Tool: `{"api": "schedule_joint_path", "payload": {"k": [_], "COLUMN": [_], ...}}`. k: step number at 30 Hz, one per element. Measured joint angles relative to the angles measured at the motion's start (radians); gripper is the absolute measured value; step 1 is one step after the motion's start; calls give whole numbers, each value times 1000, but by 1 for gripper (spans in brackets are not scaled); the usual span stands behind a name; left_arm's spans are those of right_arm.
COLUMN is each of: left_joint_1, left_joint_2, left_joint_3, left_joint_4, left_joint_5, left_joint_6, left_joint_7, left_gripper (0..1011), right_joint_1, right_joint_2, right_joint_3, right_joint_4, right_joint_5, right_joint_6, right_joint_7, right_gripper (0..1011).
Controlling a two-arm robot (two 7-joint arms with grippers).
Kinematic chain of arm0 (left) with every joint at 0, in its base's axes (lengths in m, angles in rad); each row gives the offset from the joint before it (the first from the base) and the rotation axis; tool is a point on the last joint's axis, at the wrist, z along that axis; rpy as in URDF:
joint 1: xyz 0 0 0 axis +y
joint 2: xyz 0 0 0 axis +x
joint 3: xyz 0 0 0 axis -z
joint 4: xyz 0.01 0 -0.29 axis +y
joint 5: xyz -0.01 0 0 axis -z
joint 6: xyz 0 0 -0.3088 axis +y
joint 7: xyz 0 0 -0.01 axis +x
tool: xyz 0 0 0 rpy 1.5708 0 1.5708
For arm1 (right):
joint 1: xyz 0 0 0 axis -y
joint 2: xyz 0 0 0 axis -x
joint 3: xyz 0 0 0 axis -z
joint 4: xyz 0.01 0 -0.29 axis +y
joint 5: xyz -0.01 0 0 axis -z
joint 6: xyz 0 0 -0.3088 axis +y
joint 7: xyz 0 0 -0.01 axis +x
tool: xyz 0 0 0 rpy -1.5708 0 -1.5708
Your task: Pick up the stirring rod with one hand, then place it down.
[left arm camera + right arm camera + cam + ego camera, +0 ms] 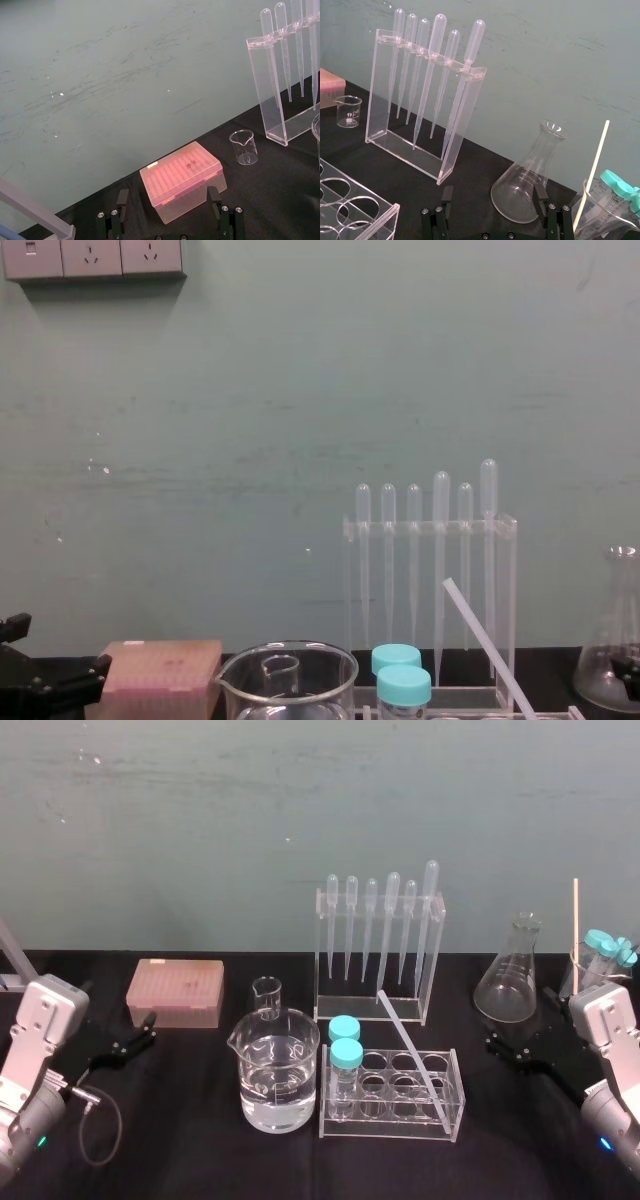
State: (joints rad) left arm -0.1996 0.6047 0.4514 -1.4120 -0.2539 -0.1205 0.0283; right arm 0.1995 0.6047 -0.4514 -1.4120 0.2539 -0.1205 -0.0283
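Stirring rod point(408, 1045) leans across tube rack point(390, 1130), pipette rack point(370, 1012) close behind; left gripper point(168, 191) and right gripper point(492, 190) both spread wide

Noted pale-green wall point(300, 390), scuffed and streaked, behind black counter point(200, 1160). Found white sockets point(92, 258) high on wall, left. Lit evenly.

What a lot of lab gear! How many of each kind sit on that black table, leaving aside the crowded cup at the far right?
Pipettes: 6
Clear racks: 2
Beakers: 2
Teal-capped tubes: 2
Conical flask: 1
Pink box: 1
Stirring rod: 1
Total: 15
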Motion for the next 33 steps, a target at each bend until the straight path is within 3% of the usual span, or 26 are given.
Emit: {"api": "schedule_joint_path", "payload": {"k": [33], "left_joint_1": [0], "left_joint_2": [0], "left_joint_3": [0], "left_joint_4": [0], "left_joint_5": [0], "left_joint_6": [0], "left_joint_7": [0], "left_gripper": [1000], "right_joint_1": [0], "right_joint_2": [0], "right_joint_3": [0], "right_joint_4": [0], "right_joint_5": [0], "right_joint_6": [0], "right_joint_7": [0], "right_gripper": [1000]}}
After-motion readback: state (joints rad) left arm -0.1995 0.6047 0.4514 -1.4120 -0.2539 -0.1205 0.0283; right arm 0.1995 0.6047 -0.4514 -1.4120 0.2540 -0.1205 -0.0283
